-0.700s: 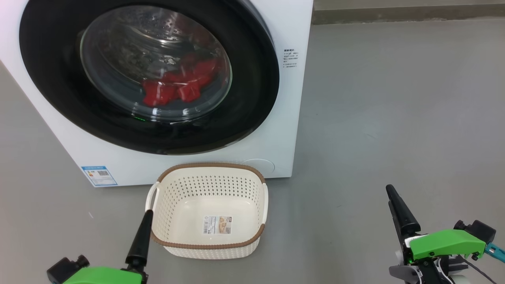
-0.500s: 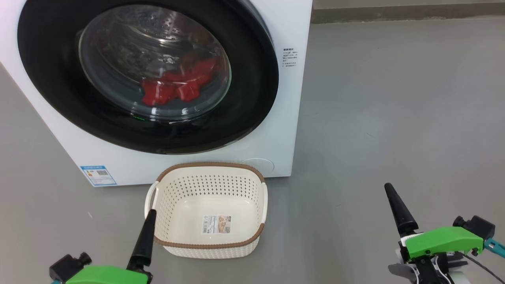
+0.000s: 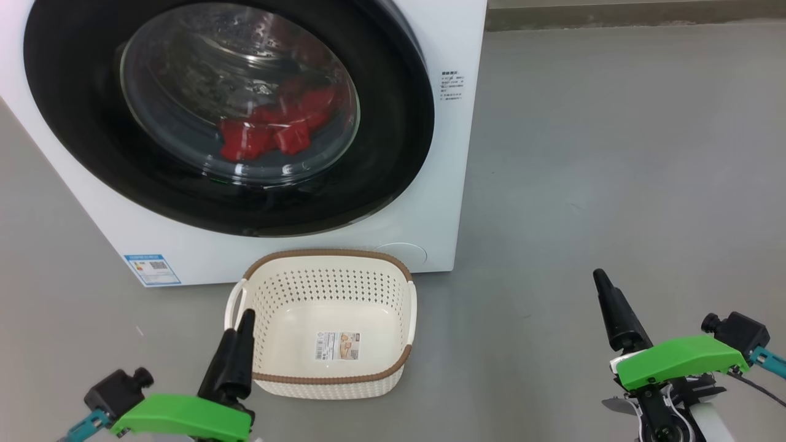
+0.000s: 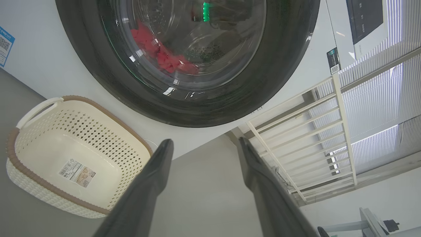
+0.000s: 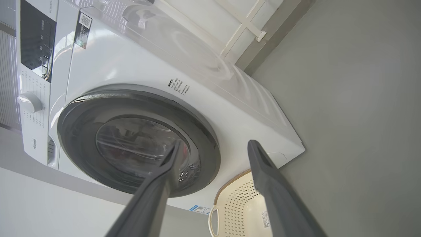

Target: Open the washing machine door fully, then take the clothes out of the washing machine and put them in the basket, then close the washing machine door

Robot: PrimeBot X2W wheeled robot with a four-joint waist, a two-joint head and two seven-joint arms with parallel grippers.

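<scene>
**Round door shut on red clothes**

Holds nothing in the left gripper (image 4: 205, 141), smooth tapered dark fingers spread wide. Faces the boxy white washing machine (image 3: 442, 184), its glossy black-rimmed washing machine door (image 3: 381, 153) shut, crumpled red clothes (image 3: 270, 132) inside behind bulging glass. Finds the perforated cream basket (image 3: 331, 255), brown woven-look rim, on the grey floor (image 3: 614, 153) just before the machine. Spreads the fingers of the right gripper (image 5: 215, 143) wide, gripping nothing.
</scene>
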